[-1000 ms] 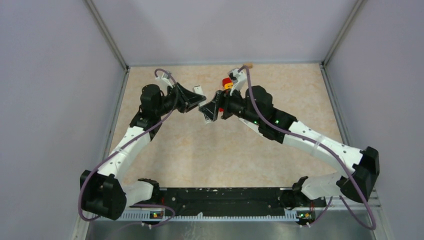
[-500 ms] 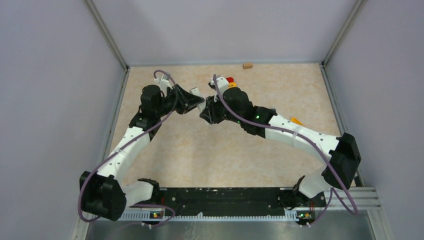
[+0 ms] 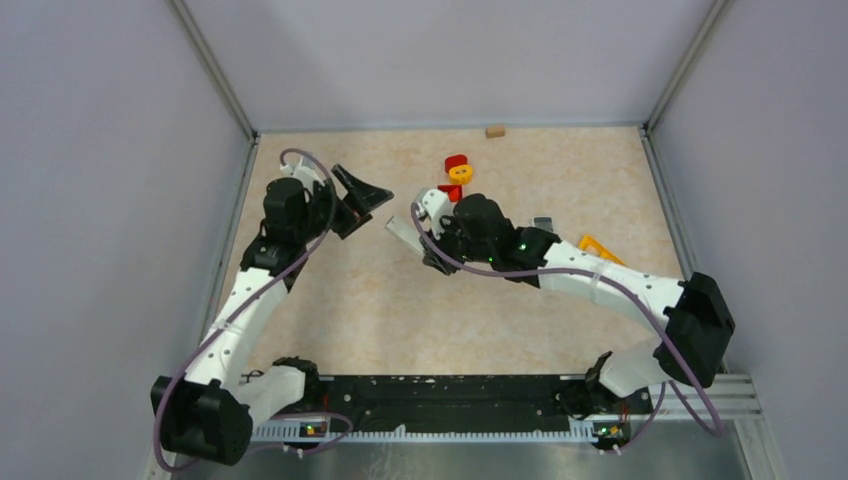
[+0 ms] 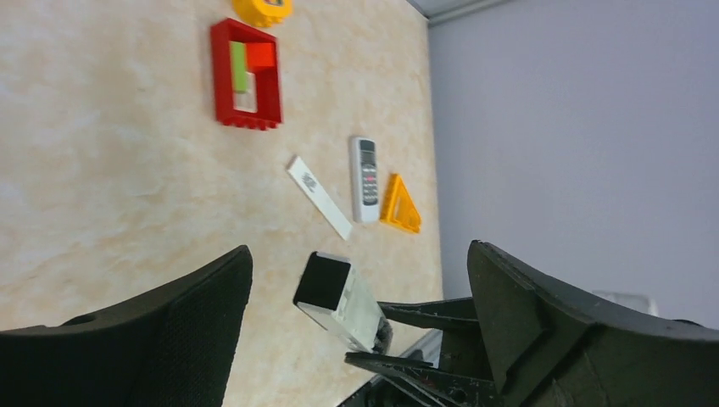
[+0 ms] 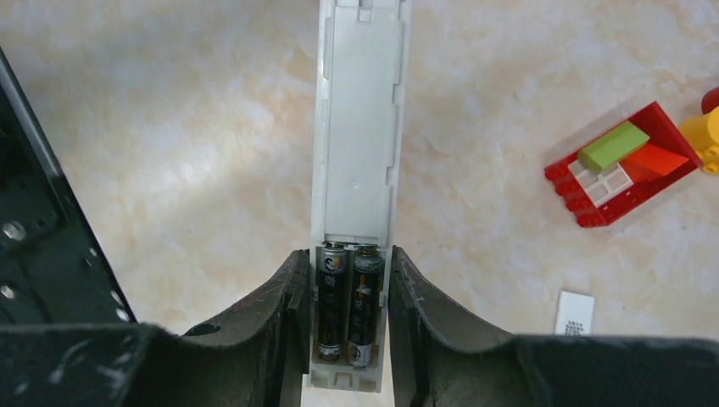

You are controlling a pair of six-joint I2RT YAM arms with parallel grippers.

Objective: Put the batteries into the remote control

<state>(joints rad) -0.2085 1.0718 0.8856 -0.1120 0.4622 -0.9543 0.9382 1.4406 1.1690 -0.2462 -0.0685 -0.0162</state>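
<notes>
**Batteries in, cover off.** A white remote control point(image 5: 359, 127) is pinched across its side walls by the right claw point(image 5: 346, 259), above the far half of the table point(image 3: 400, 330) and left of its middle. Two dark batteries point(image 5: 365, 297) are seated side by side in the open compartment at the gripped end, between the fingers. The left claw point(image 3: 365, 198) is spread wide, with nothing in it, and stands apart from the remote control, nearer the table's left edge. A white strip point(image 4: 320, 197), judged likely to be the compartment's cover, lies flat toward the right edge. It is just beside a second remote point(image 4: 365, 174) and an orange triangle point(image 4: 398, 208).

The loading itself is judged all but done, with only the closing left. For that to go well, the open compartment should be held uppermost so that no cell can drop out. The squeeze should be confined to the side walls, so that the casing is not bowed. The strip is best fetched by the free left claw, taken by its long edges. It should then be set on the rails and slid home rather than pressed down. Whether the cells are turned the right way cannot be told.
</notes>
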